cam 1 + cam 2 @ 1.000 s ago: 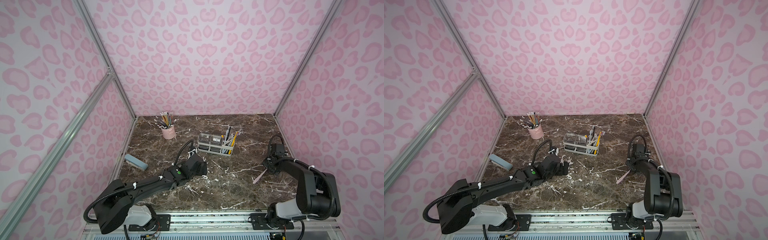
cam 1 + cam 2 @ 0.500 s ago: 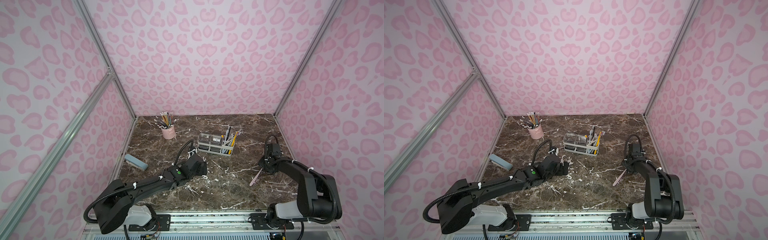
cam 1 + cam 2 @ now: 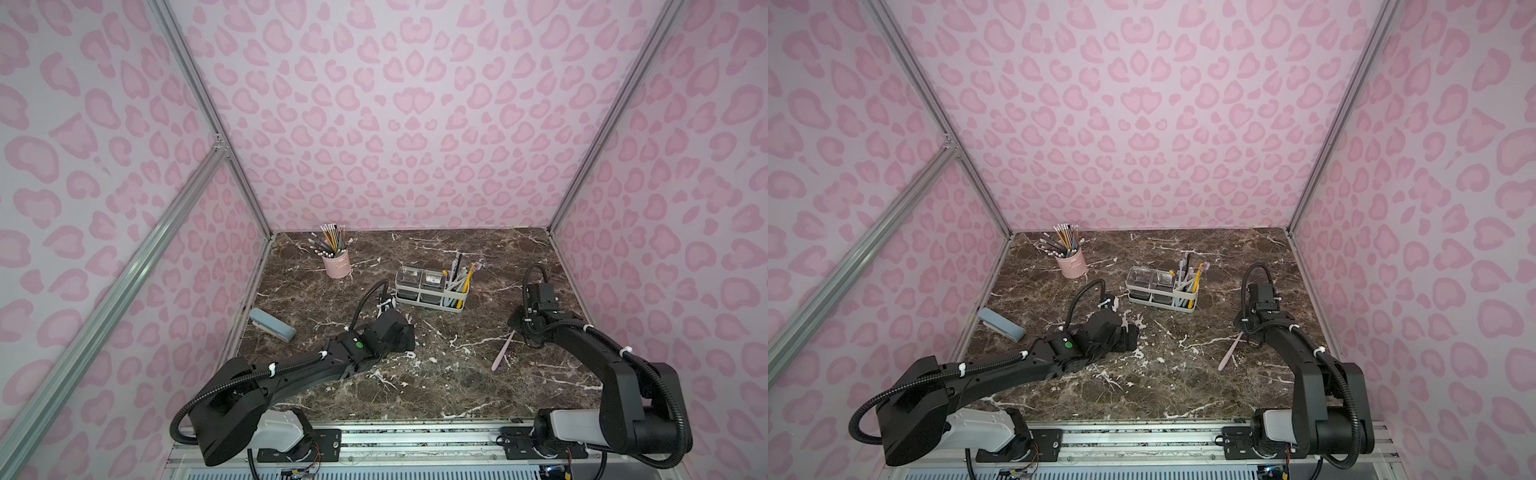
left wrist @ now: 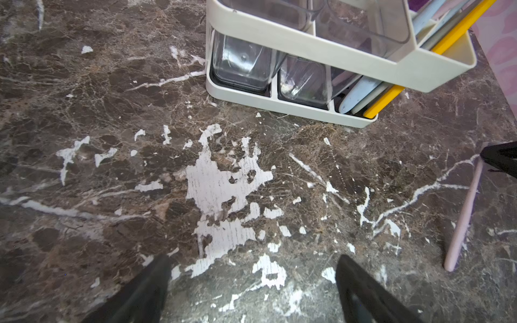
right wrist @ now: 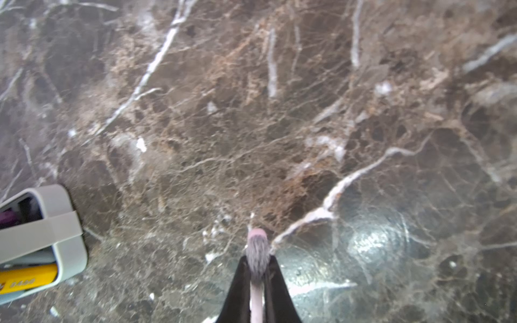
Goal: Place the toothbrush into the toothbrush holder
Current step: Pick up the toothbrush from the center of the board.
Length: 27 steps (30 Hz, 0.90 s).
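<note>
The pink toothbrush (image 3: 503,351) (image 3: 1230,352) slants down toward the table's front in both top views. My right gripper (image 3: 517,329) (image 3: 1244,331) is shut on its bristle end, low over the right part of the table. In the right wrist view the grey bristles of the toothbrush (image 5: 257,247) stick out past the right gripper (image 5: 257,260). The toothbrush holder (image 3: 432,302) (image 3: 1160,297), a white caddy with two clear boxes and several brushes, stands at mid-table, left of and behind that gripper. My left gripper (image 3: 409,334) (image 4: 253,260) stands open and empty in front of the toothbrush holder (image 4: 307,42).
A pink cup of pencils (image 3: 336,264) stands at the back left. A blue-grey case (image 3: 272,325) lies by the left wall. Pink patterned walls close in the brown marble table (image 3: 415,386) on three sides.
My right gripper has carried the toothbrush leftward, away from the right wall and closer to the holder. The left arm has stayed still.
</note>
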{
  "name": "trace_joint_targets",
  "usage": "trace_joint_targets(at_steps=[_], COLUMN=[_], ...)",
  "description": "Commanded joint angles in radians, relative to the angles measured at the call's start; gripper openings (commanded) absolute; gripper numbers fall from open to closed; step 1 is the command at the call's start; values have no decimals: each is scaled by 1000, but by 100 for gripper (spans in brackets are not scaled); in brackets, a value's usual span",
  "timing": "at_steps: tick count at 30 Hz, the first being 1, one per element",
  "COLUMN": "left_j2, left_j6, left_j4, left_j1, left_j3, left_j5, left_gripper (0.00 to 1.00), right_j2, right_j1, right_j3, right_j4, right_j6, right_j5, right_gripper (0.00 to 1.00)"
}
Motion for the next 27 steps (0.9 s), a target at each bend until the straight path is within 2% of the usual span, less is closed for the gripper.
trace_joint_targets(at_steps=[1,14,27], left_j2=[6,15,22], left_j6=[-1,6,17], left_j4=[44,50,77], left_j1=[0,-2,-5], left_j3=[12,25,29], left_j5=[16,36,68], left_gripper=[94,93,92], right_j2=[-20,-98,-173], right_j1=[11,36,73], right_j3=[19,26,28], right_j4=[13,17,18], right_j6=[-10,-31,-70], right_j5=[14,21,22], right_gripper=[7,0,0])
